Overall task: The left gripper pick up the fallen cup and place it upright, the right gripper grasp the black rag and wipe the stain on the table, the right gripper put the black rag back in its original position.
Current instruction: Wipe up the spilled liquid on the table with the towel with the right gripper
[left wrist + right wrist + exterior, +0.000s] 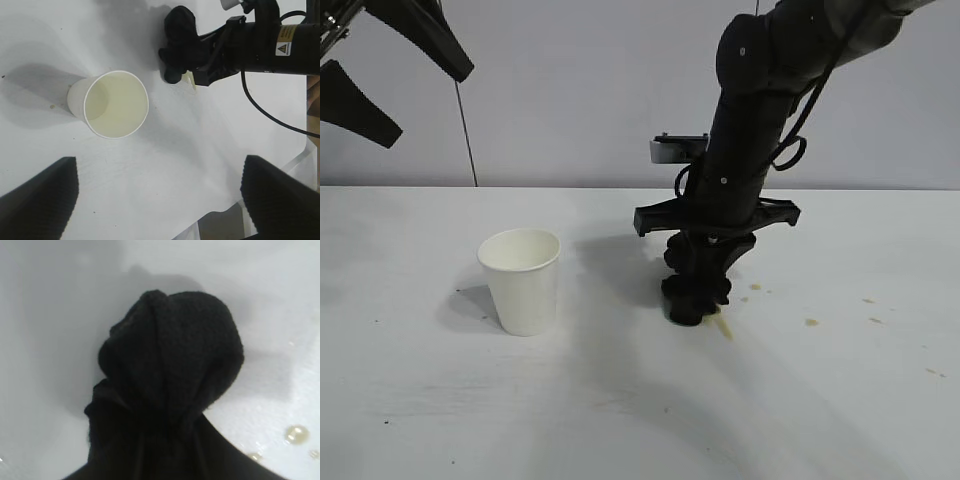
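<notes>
The right gripper (pixel 698 290) is clamped on the bunched black rag (pixel 695 295), pressing it onto the table (pixel 620 420); the yellowish stain (pixel 723 326) peeks out just beside the wad, with droplets beyond. The upright paper cup (pixel 521 280) stands well apart. The left gripper (pixel 160 200) hangs spread above.

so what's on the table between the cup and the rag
Nothing: in the exterior view the table is bare white, only shadowed, between the upright cup and the black rag that the right gripper presses down. The left wrist view agrees.
</notes>
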Controlling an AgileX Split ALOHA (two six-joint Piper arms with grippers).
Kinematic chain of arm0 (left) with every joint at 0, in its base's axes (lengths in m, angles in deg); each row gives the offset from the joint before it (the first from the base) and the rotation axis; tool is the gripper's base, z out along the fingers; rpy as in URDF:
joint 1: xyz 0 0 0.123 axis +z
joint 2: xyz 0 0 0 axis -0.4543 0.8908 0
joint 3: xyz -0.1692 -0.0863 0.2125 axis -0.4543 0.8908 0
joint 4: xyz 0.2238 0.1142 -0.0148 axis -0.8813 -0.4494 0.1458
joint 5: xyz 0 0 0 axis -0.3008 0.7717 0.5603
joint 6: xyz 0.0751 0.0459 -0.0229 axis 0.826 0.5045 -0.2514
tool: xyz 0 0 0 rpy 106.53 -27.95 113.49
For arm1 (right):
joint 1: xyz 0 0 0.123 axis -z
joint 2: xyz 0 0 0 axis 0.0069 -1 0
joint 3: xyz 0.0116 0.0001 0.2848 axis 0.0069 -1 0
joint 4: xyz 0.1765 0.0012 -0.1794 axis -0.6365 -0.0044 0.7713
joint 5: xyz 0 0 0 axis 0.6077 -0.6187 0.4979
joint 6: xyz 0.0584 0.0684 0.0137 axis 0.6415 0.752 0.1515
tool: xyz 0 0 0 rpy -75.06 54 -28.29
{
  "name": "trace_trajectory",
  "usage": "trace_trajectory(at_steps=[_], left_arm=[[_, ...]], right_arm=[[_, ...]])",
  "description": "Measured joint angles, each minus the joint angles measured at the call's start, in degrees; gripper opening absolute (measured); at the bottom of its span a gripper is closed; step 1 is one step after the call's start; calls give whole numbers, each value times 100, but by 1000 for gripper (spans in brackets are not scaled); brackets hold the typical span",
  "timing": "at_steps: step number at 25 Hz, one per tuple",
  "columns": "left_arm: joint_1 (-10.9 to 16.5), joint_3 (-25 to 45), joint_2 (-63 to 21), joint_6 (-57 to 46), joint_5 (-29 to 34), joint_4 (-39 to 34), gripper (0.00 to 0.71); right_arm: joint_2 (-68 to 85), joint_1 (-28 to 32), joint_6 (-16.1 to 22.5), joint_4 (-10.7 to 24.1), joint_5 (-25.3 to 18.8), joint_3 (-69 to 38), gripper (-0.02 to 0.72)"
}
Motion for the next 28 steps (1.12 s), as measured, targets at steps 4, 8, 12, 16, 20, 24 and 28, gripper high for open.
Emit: trace_trajectory(at_steps=[4, 8, 12, 16, 20, 24, 28], left_arm=[[0, 0, 0, 0, 0, 0, 636], [0, 0, 0, 0, 0, 0, 636], [0, 0, 0, 0, 0, 0, 636], [0, 0, 0, 0, 0, 0, 636], [0, 0, 0, 0, 0, 2, 636], [0, 0, 0, 0, 0, 7, 636], [0, 0, 0, 0, 0, 8, 636]], right_arm=[[139, 0, -127, -39, -387, -2, 112], [121, 0, -280, -172, -361, -25, 112], [114, 0, -291, -172, 126, -25, 112], [-15, 0, -279, -145, 527, -25, 112], [-271, 0, -186, 28, 482, -25, 112], [-314, 0, -198, 98, -31, -10, 112], [-239, 0, -445, 126, -761, 17, 112]])
